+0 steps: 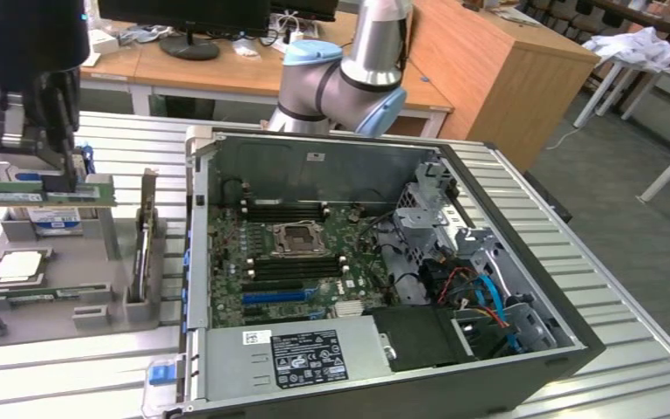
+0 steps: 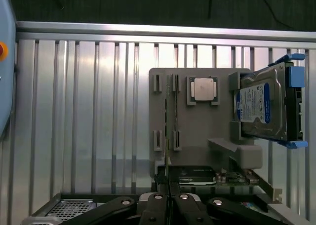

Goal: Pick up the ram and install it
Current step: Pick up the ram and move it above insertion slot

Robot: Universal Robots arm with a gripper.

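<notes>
End effector (image 1: 65, 183) clamps narrowly on the ram (image 1: 3, 195), a long, thin green board held level.

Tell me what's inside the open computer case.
A motherboard with a processor socket, black memory slots on both sides of it, cables, and a labelled power supply. The power supply and drive cage cover whatever lies beneath them.

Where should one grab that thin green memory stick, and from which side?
Pinch the ram by its two flat faces near the upper long edge, from above. It is a thin board on edge, so this probably keeps its lower edge free. The gripper holds it so.
</notes>
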